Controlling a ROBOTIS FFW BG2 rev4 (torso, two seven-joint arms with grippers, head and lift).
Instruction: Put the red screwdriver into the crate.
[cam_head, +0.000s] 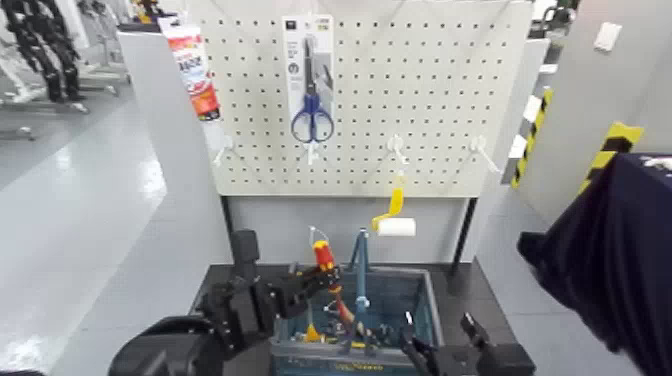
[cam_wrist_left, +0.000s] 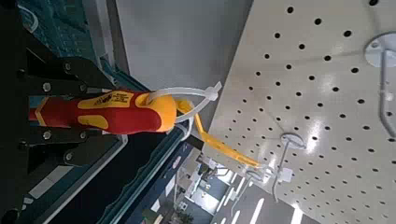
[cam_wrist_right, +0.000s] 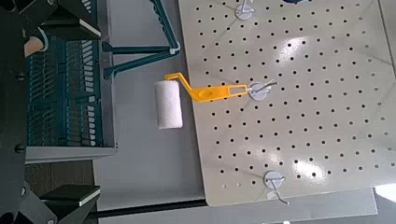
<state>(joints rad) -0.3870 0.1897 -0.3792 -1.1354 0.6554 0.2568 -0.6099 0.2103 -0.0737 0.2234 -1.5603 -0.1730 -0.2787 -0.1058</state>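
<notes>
The crate (cam_head: 430, 290) sits under the pegboard (cam_head: 430, 120), ready to catch tools. Above it, the left end effector (cam_head: 330, 277) clamps the red screwdriver (cam_head: 324, 256) upright, shaft down, presumably for lowering; the right end effector (cam_head: 438, 324) waits beside, fingers apart.

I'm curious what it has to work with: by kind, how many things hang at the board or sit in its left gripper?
Scissors: 1
Roller: 1
Red-and-white packet: 1
Screwdriver, in left gripper: 1
Total: 4

Black left arm (cam_head: 180, 346) and right arm (cam_head: 490, 358) have chunky, blocky parts; round silvery screws (cam_wrist_left: 47, 87) dot the left pincer (cam_wrist_left: 105, 113).
</notes>
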